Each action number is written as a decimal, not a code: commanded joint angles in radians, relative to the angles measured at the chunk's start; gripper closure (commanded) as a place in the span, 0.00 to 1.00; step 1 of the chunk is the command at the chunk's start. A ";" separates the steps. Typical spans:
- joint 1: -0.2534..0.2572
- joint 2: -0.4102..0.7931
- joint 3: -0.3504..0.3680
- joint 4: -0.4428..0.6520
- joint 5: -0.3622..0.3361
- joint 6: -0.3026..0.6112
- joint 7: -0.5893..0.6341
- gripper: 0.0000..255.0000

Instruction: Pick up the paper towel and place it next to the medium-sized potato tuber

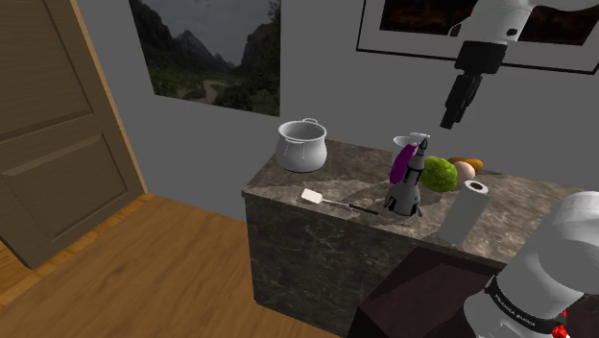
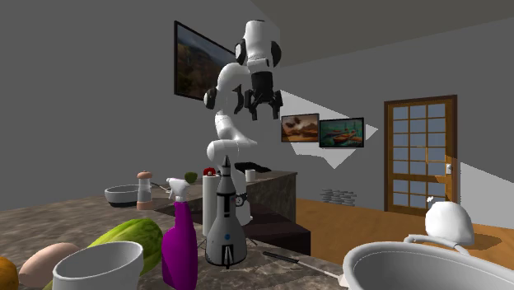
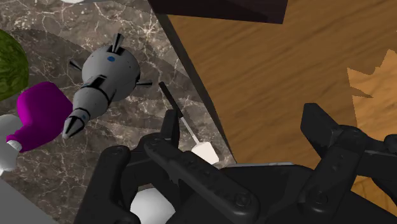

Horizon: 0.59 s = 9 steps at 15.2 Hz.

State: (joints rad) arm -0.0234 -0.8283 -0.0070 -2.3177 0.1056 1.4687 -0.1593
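The paper towel (image 1: 465, 212) is a white upright roll near the counter's front edge, at the shoulder view's right. In the second exterior view the paper towel (image 2: 209, 194) stands behind a grey toy rocket (image 2: 225, 224). A pale tan potato (image 1: 466, 170) lies behind the roll, beside a green round vegetable (image 1: 440, 174); the same potato (image 2: 45, 264) lies low at the second exterior view's left. My gripper (image 1: 459, 102) hangs high above the counter, open and holding nothing. From the side, the gripper (image 2: 262, 106) has its fingers spread. The wrist view's gripper (image 3: 243, 122) is over the counter edge and the wooden floor.
On the marble counter (image 1: 288, 188) stand a grey pot (image 1: 302, 144), a spatula (image 1: 326, 201), the rocket (image 1: 406, 184) and a purple spray bottle (image 1: 402, 159). An orange tuber (image 1: 469, 160) lies at the back. A wooden door (image 1: 53, 125) is at the shoulder view's left.
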 commanded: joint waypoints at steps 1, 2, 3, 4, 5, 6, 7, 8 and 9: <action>0.000 0.000 0.000 0.000 0.000 0.000 0.000 0.00; -0.007 -0.012 -0.013 -0.030 -0.013 0.013 -0.013 0.00; -0.015 -0.024 -0.026 -0.060 -0.026 0.027 -0.026 0.00; -0.023 -0.035 -0.040 -0.088 -0.039 0.040 -0.039 0.00; -0.032 -0.046 -0.054 -0.116 -0.054 0.054 -0.052 0.00; -0.041 -0.055 -0.068 -0.143 -0.068 0.068 -0.064 0.00; -0.051 -0.064 -0.083 -0.169 -0.084 0.082 -0.077 0.00; -0.061 -0.071 -0.098 -0.195 -0.099 0.097 -0.090 0.00; -0.071 -0.078 -0.113 -0.220 -0.116 0.111 -0.103 0.00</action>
State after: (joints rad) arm -0.0839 -0.9024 -0.1033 -2.5073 0.0077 1.5572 -0.2474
